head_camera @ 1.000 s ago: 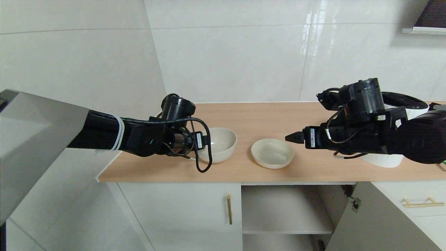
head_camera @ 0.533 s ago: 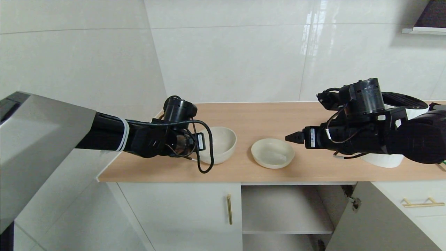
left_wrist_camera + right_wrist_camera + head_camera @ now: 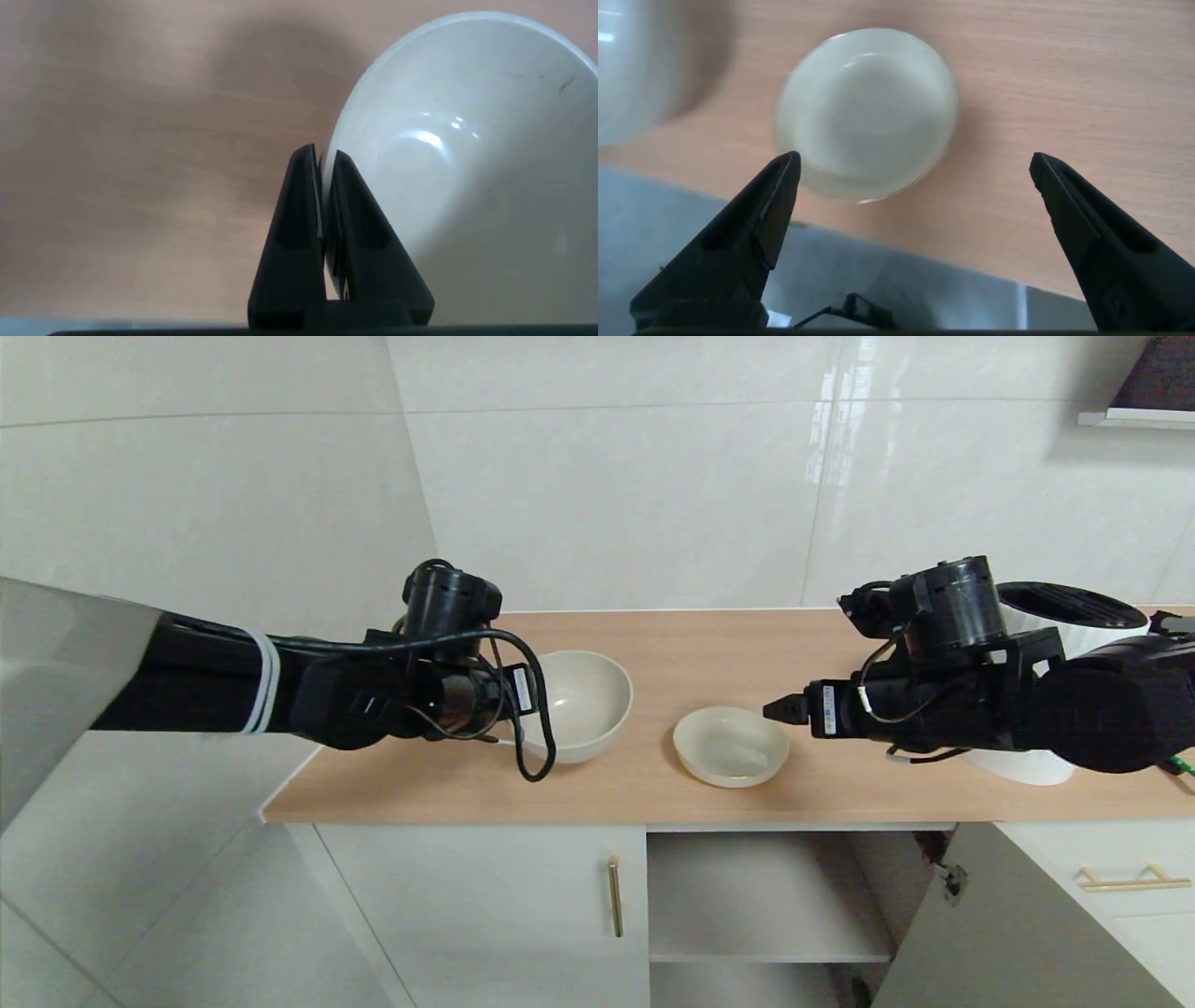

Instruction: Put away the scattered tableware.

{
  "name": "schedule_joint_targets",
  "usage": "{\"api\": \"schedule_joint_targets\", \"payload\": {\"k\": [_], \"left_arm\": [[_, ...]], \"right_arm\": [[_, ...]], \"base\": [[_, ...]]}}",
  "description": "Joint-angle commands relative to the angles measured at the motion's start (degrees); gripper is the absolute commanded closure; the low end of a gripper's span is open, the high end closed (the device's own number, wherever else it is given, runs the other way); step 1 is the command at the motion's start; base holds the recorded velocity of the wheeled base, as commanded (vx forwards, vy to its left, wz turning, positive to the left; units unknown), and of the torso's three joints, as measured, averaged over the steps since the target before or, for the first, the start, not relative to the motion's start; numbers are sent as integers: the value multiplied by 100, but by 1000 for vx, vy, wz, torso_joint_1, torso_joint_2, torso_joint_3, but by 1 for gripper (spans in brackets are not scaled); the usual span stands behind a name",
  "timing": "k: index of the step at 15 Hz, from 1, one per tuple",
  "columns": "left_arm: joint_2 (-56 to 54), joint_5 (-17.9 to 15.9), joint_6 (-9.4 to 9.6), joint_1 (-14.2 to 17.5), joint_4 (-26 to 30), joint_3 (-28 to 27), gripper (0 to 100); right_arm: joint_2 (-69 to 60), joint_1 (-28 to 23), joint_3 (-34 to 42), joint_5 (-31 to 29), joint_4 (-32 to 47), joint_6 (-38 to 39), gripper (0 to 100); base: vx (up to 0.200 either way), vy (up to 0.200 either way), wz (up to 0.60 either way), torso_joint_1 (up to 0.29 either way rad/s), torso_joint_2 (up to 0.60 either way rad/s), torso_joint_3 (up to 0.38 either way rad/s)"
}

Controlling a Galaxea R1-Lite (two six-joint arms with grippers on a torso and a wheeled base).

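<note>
The left claw (image 3: 322,187) is pinching the near rim of the large bowl (image 3: 581,705), its two fingers pressed almost together with only the thin wall between them. Over the last second this arm has been drawing up and back toward the left, and the bowl has been coming with it. More of the bowl's inside is now showing than before. That suggests the grip is holding and the lift toward storage is beginning, though it is unclear whether the bowl's foot has left the table (image 3: 691,649).

The large bowl is sitting toward the left end of the table. It is round and so has no long axis. Its mouth is facing up and tipping a little toward the robot, with the pinched edge riding highest.

Next along, the small shallow bowl (image 3: 731,745) is lying flat on the table near the front edge, mouth straight up, apart from the large one. Below it the cupboard (image 3: 756,896) is standing open, probably the destination.

The right claw (image 3: 782,710) is hovering just beside the small bowl's right rim. It is spread wide and holding nothing, and it has barely shifted. Behind that arm a white appliance (image 3: 1074,602) is standing on the table.
</note>
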Motion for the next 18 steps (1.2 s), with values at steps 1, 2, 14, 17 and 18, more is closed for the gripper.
{"api": "schedule_joint_targets", "payload": {"k": [1,2,14,17,18], "left_arm": [[-654,-58,0,-1,-13,174,100],[-733,-84,0,-1,-4,192,100],[-874,-128,-9,-97,-48,297,100],[-882,-119,-18,-89,-57,297,100],[-882,-119,-18,-89,-83,297,100]], "right_arm": [[576,2,-198,-676,-2,-5,0],[743,11,-268,-878,-2,-5,0],[1543,37,-488,-1107,-432,127,0],[1543,37,-506,-1107,-441,136,0],[1587,37,-532,-1098,-441,153,100]], "base": [[0,0,0,0,0,0],[0,0,0,0,0,0],[0,0,0,0,0,0],[0,0,0,0,0,0],[0,0,0,0,0,0]]}}
